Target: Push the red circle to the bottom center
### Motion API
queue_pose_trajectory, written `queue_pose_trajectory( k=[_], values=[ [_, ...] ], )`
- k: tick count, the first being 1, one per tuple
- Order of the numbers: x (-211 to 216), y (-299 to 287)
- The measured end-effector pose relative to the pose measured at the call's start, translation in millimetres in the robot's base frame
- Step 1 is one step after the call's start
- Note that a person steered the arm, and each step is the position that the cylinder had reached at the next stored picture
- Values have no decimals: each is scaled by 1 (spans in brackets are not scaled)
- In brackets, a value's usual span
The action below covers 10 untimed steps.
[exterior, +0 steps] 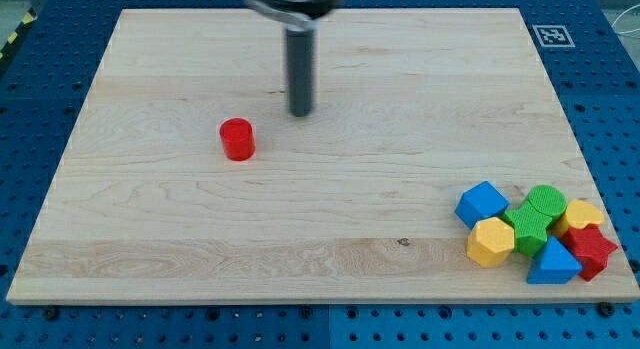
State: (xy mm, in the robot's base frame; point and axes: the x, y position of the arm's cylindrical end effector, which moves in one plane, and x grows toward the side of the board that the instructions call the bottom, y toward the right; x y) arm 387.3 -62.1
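Note:
The red circle (238,140) is a short red cylinder standing on the wooden board (320,159), left of the board's middle. My tip (301,113) is the lower end of the dark rod that comes down from the view's top. It rests on the board to the right of and a little above the red circle, apart from it by about a block's width.
A cluster of blocks sits at the board's bottom right corner: a blue block (482,203), a yellow hexagon (490,241), a green block (530,226), a green circle (546,201), a yellow block (581,215), a red block (592,250) and a blue triangle (553,263). A marker tag (552,34) is at the top right.

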Motion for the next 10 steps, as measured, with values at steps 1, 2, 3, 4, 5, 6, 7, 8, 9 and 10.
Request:
queue_pose_trajectory(
  k=[1, 2, 3, 4, 5, 6, 7, 8, 9, 10],
  values=[
    [1, -74],
    [28, -74],
    [49, -56],
    [53, -36],
    [68, -25],
    [84, -10],
    [99, 10],
    [117, 34],
    [123, 58],
    [125, 80]
  ],
)
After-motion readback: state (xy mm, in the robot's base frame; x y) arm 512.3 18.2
